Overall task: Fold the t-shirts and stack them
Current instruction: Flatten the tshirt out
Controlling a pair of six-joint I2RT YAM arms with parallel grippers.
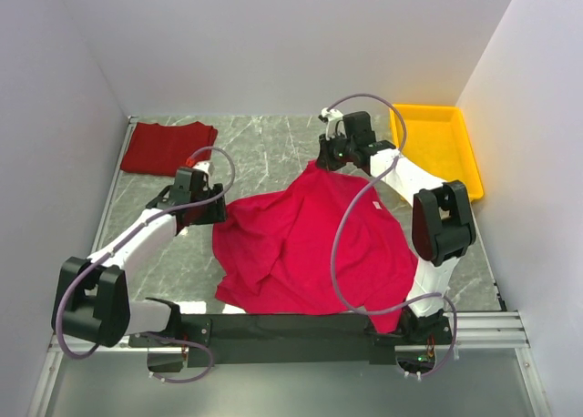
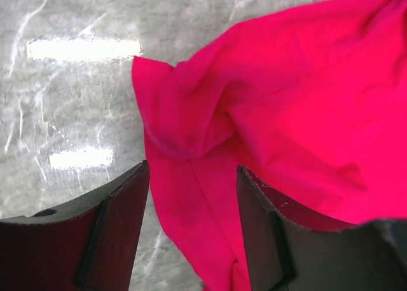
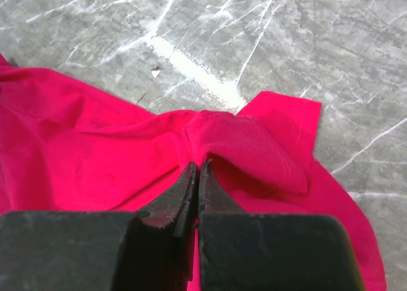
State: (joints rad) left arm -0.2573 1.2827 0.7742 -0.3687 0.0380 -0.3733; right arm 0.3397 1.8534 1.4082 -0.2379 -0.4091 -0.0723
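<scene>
One crimson-pink t-shirt (image 1: 301, 244), one brick-red t-shirt (image 1: 168, 148), one yellow tray (image 1: 437, 144), two arms (image 1: 137, 239) (image 1: 442, 221).

Your left arm reaches forward low on the left, its tool (image 2: 192, 170) tipped down with the jaws standing apart. Your right arm stretches farther out, elbow raised, its tool (image 3: 197, 176) with jaws pressed together on a fold of shirt (image 3: 95, 151).

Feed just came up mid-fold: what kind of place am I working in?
Most likely a lab robot cell rather than a home: plain white panels box in a marble-look tabletop, the robot arms are bolted to an aluminium rail, and a yellow tray sits far right.
</scene>
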